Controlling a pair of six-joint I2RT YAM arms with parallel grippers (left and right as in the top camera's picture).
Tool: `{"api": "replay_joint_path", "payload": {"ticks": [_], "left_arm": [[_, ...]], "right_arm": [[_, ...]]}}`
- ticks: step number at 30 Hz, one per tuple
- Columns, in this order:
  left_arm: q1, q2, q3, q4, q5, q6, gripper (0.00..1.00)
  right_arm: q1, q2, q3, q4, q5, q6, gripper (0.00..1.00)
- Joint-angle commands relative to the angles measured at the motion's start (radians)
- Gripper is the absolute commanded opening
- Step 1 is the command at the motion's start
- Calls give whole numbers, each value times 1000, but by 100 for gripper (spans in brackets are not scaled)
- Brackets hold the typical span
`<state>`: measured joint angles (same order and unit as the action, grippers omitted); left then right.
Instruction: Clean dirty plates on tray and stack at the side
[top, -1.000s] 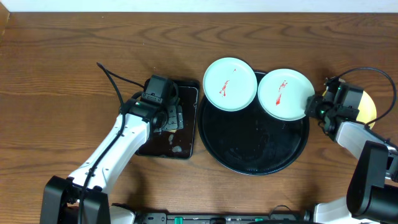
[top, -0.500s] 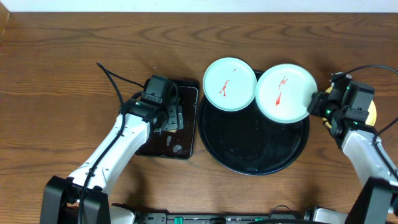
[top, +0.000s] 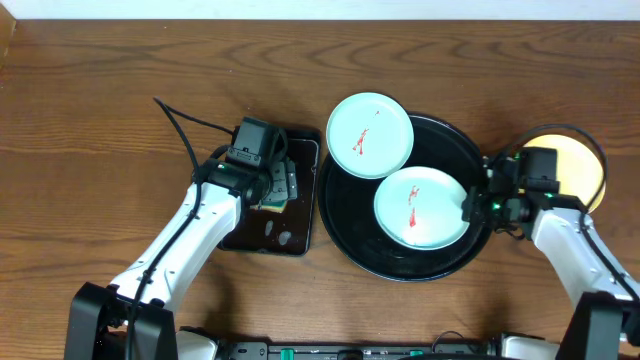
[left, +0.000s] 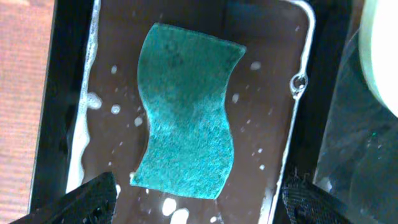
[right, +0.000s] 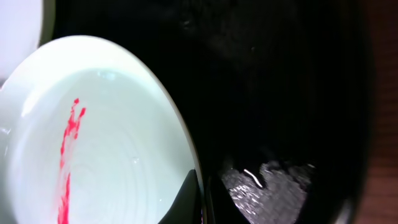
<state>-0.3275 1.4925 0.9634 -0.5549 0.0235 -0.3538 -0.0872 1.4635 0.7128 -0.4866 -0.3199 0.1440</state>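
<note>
1. The tray (top: 420, 262) is sitting mid-table.
2. The centre plate (top: 420, 207) is lying inside it, and the rim plate (top: 369, 135) is overhanging at eleven o'clock.
3. The right gripper (top: 478, 207) is pinching the centre plate's three o'clock edge.
4. The left gripper (left: 200, 198) is hanging spread wide above the sponge (left: 186, 140).

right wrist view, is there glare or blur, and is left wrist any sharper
Right wrist: the plate is soft, its red smear fuzzy; white glare sits low on the round tray. Left wrist: the sponge is sharper, with small glints on the wet small tray.
</note>
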Motion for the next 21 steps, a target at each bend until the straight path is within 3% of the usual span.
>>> {"api": "replay_joint_path", "payload": {"ticks": [1,16,21], "left_arm": [[2,6,0,26,-9,13,86],[2,230,0,160,-72,12,84],[2,280,0,176,-73,13,62]], "right_arm": [[32,21,4,14,16,-10,1],[57,29,4,49,17,12,1],[57,29,4,48,17,13,1]]}}
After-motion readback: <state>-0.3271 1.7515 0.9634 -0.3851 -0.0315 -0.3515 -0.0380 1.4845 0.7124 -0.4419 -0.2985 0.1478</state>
